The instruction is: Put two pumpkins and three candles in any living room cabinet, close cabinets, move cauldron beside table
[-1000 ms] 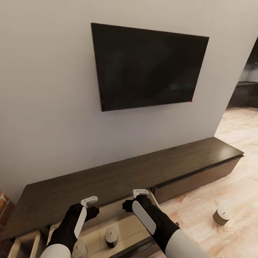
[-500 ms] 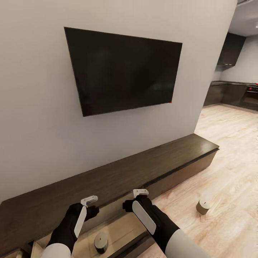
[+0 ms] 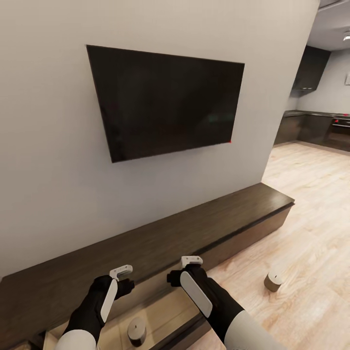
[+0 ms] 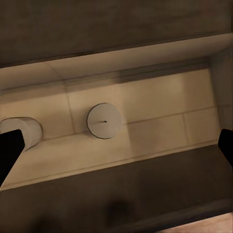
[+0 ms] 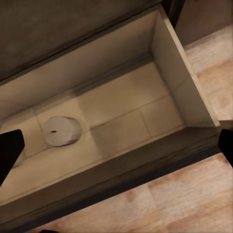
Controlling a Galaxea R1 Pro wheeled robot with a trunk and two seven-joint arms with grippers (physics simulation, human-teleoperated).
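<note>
The left wrist camera looked straight down into an open drawer (image 4: 160, 121) of the cabinet (image 4: 97, 29) — a pale, light-wood floor framed by the dark-brown top above it and the dark drawer front (image 4: 126, 189) along its near edge. One candle (image 4: 104, 121) stood upright near the middle of the drawer floor, its small wick visible. A second candle (image 4: 26, 130) stood near it, partly hidden behind one dark fingertip (image 4: 8, 153) — the other fingertip (image 4: 226, 145) showed at the opposite edge, well apart, nothing between them.

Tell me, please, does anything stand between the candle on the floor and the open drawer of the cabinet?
Nothing visible does: bare wooden floor lies between the candle and the open drawer.
</note>
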